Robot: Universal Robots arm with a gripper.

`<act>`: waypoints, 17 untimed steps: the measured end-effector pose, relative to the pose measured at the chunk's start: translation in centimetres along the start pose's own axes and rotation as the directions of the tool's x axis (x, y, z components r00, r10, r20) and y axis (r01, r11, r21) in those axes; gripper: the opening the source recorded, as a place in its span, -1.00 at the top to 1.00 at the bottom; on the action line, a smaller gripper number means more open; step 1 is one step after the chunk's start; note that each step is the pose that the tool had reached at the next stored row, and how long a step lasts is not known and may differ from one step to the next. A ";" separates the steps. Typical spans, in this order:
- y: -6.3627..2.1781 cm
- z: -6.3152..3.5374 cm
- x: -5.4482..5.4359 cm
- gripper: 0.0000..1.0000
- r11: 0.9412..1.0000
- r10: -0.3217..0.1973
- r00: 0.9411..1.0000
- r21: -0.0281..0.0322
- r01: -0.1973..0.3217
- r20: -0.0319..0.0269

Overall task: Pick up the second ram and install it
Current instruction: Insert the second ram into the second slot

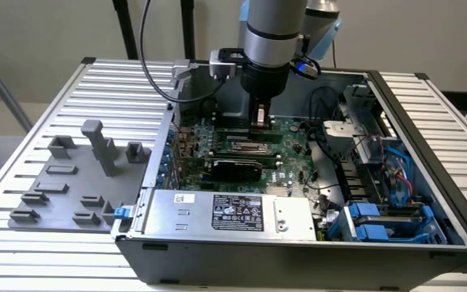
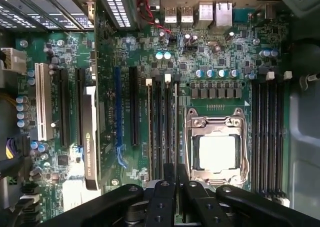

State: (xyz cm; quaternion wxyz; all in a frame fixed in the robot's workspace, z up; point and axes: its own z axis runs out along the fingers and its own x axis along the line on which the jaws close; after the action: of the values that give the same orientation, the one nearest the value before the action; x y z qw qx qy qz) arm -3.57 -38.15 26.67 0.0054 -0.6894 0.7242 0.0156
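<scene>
My gripper point(image 1: 259, 121) reaches down into the open computer case point(image 1: 428, 152), low over the motherboard point(image 1: 286, 143). In the wrist view its black fingers point(image 2: 165, 192) stand close together, shut on the second ram point(image 2: 175, 127). The ram is a thin green stick seen edge-on. It lies in line with the long black memory slots point(image 2: 157, 132) that have white latches, just beside the CPU socket point(image 2: 216, 152). I cannot tell whether the stick touches a slot. A second bank of memory slots point(image 2: 267, 137) lies on the socket's other side.
A grey fixture plate point(image 1: 63, 182) with upright blocks sits on the slatted table at the exterior view's left. Inside the case are a graphics card point(image 2: 90, 137), the power supply point(image 1: 225, 213), loose cables point(image 1: 323, 103) and blue drive bays point(image 1: 379, 222).
</scene>
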 end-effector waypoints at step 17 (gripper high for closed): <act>0.15 3.05 0.1 1.00 1.000 -0.002 1.000 0.000 0.002 0.000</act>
State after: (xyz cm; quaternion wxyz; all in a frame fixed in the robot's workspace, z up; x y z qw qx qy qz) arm -3.78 -38.18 23.62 0.0052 -0.6903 0.7233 0.0155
